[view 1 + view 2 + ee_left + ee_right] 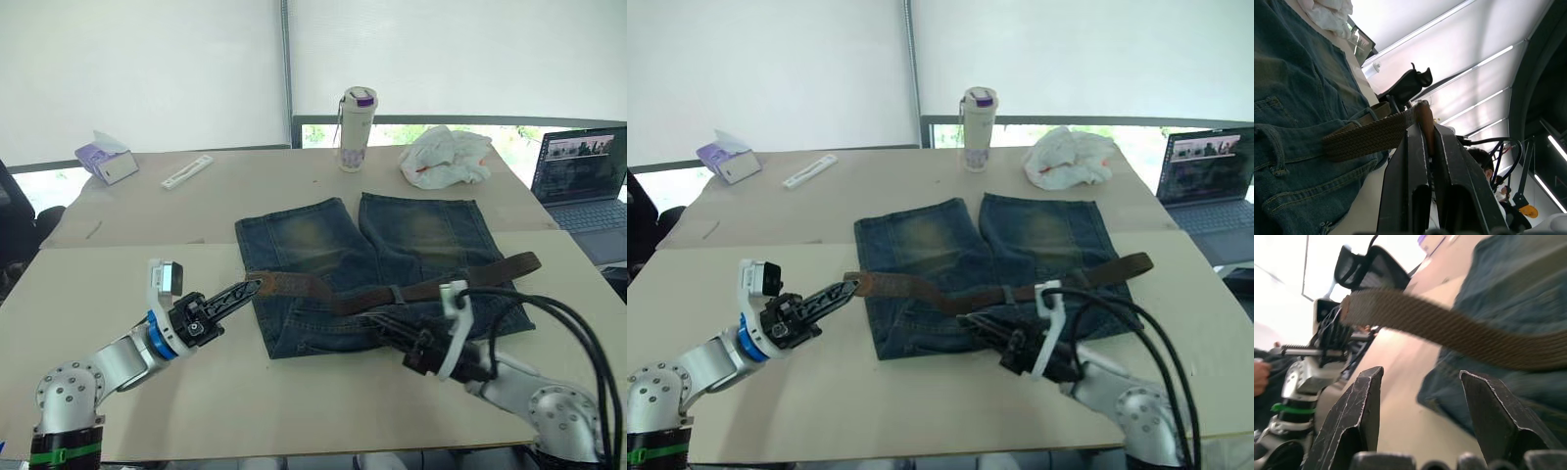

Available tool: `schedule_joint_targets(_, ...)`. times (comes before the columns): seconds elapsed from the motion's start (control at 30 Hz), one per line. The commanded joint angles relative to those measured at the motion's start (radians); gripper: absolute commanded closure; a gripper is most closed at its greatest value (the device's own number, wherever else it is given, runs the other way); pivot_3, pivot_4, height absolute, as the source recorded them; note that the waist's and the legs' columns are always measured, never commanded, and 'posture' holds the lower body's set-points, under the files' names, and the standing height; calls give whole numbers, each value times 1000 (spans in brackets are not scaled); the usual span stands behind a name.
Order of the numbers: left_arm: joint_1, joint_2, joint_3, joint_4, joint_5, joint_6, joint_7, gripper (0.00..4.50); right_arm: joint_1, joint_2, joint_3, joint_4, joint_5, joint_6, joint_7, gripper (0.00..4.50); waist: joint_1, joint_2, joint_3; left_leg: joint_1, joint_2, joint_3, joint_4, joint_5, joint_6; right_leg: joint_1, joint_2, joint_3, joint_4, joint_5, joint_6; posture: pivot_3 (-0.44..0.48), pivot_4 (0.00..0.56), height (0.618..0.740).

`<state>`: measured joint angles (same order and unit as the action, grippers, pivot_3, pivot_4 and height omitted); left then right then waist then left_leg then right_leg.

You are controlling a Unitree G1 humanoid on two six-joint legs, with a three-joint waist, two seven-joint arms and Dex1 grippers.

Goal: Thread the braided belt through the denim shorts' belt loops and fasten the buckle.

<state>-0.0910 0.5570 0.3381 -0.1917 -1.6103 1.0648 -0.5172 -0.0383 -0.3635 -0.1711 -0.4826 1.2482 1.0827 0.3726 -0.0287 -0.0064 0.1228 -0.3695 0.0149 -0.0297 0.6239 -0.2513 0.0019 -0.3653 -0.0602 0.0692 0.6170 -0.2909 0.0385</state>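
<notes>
the left tool [247,290] is clamped on the braided belt [392,293] tip; the right tool [1420,382] gapes empty. a hard pull could bunch the denim shorts [323,245]; the tip may slip.

No legible text, label, brand or number anywhere. Laptop [580,181] screen is lit, content too small to read. Bottle [357,128] and purple box [106,159] carry printing, not readable.
</notes>
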Motion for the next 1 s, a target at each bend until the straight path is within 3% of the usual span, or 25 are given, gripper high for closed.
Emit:
schedule_joint_targets(0.03, -25, -15, -19, -18, -1, -13, -4, 4500, -63, 93, 49, 20, 51, -33, -102, 1680, 0, 0, 0, -1, 0, 0, 0, 0, 0, -1, 0, 0, 0, 0, 0, 0, 150, 740)
schedule_joint_targets(0.1, -26, -20, -22, -17, -2, -16, -1, 4500, -101, 161, 17, 72, 93, -75, -188, 1680, 0, 0, 0, -1, 0, 0, 0, 0, 0, -1, 1, 0, 1, 0, 0, 0, 150, 740)
schedule_joint_targets(0.27, -14, -23, -28, -19, 6, -27, -5, 4500, -102, 222, -34, 99, 222, -134, -232, 1680, 7, 0, 0, -1, -1, 0, 0, 0, 0, -2, 0, 0, 1, 0, 0, 0, 150, 740)
schedule_joint_targets(0.3, -13, -23, -30, -19, 8, -28, -6, 4500, -100, 223, -36, 96, 242, -140, -238, 2202, 7, 0, 0, -1, -1, 0, 0, 0, 0, -2, 0, 0, 1, 0, 0, 0, 150, 740)
schedule_joint_targets(0.53, -23, -32, -42, -6, 33, -35, -13, 4500, -91, 192, -5, 63, 292, -155, -236, 4481, 1, 0, 0, -1, 0, 0, 0, 0, 0, -2, 1, 0, 2, 0, 0, 0, 150, 740)
schedule_joint_targets(0.97, -39, -33, -65, 7, 116, -44, -58, 4500, -96, 161, 20, 81, 260, -202, -241, 4481, -9, 0, 0, -1, 0, 0, 0, 0, 0, -2, 2, 0, 2, 0, 0, 0, 150, 740)
schedule_joint_targets(1.0, -42, -36, -64, 13, 140, -57, -53, 4133, -98, 158, 22, 84, 251, -203, -242, 4497, -9, 0, 0, -1, 0, 0, 0, 0, 0, -2, 2, 0, 2, 0, 0, 0, 150, 740)
